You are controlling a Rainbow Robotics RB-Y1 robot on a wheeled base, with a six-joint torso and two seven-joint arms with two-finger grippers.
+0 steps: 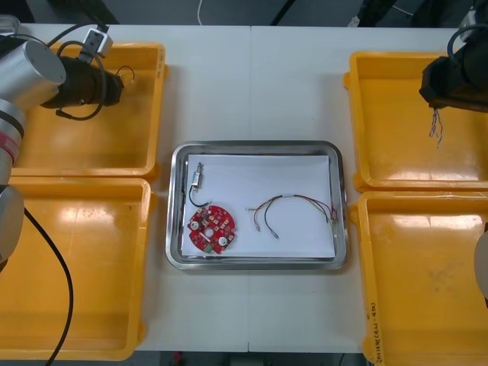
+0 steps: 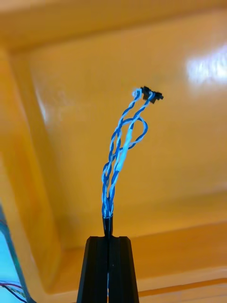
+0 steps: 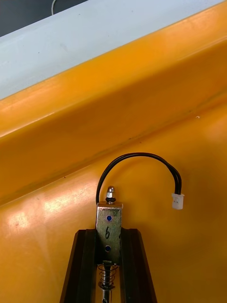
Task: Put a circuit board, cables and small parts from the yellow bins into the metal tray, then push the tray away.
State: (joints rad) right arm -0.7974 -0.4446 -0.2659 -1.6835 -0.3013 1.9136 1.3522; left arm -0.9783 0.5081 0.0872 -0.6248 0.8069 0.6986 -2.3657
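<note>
Left gripper [image 3: 109, 235], over the far-left yellow bin [image 1: 91, 141], is clamped on a small metal part [image 3: 109, 222]. The part is marked with a handwritten "6" and two blue dots. Its black lead [image 3: 137, 158] arches clear of the fingers to a white plug [image 3: 177, 201], and the bin's sloping wall lies just beyond.

Right gripper [image 2: 109, 241], over the far-right yellow bin [image 1: 396, 145], is closed on the end of a twisted blue and white cable [image 2: 120, 151]. The cable hangs free above the bin floor, touching nothing.

The metal tray [image 1: 259, 145], white inside, sits mid-table between the bins. It holds a round red circuit board [image 1: 212, 226], a second small metal part [image 1: 198, 176] joined to the board by a black wire, and a red and yellow cable [image 1: 293, 210]. The tray's far-right quarter is bare.

The near-left bin [image 1: 76, 267] and near-right bin [image 1: 427, 267] flank the tray closely. Dark handwriting on the near-right bin's inner rim cannot be read.

Bare table [image 1: 252, 84] lies open beyond the tray's far rim.
</note>
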